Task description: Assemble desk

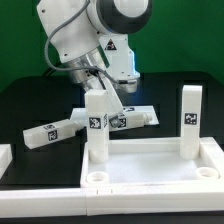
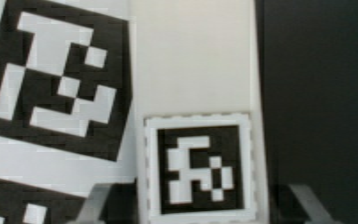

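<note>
The white desk top (image 1: 150,160) lies flat at the front with its rim and round corner sockets up. One tagged leg (image 1: 97,125) stands upright in its far-left socket, and another (image 1: 190,118) stands in the far-right one. Two more legs lie on the black table behind, one at the exterior view's left (image 1: 50,132) and one in the middle (image 1: 133,119). My gripper (image 1: 93,85) is down at the middle lying leg. In the wrist view that leg (image 2: 202,160) sits between my fingers (image 2: 101,203), with a finger pad against each side. The gripper (image 2: 202,208) is closed on the leg.
A long white border bar (image 1: 100,208) runs along the front edge, and the end of another (image 1: 5,155) shows at the exterior view's left. A lying leg's large tag (image 2: 51,75) fills part of the wrist view.
</note>
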`<action>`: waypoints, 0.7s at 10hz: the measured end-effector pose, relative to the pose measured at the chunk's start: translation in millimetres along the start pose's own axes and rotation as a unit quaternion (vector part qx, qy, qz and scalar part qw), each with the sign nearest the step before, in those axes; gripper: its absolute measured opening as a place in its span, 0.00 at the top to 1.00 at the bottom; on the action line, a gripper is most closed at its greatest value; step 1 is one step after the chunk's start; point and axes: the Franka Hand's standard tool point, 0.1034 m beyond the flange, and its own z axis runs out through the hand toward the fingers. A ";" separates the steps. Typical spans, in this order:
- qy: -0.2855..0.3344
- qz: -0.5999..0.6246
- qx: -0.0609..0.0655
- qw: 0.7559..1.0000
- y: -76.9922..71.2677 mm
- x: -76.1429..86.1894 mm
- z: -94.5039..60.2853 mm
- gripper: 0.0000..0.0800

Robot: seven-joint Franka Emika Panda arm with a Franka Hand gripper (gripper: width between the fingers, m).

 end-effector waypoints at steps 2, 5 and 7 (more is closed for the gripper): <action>0.000 -0.102 0.005 0.995 1.0 7.4 -15.7 0.64; -0.002 -0.197 0.023 0.980 14.4 34.4 -45.9 0.64; -0.003 -0.259 0.019 0.966 15.4 32.6 -41.6 0.64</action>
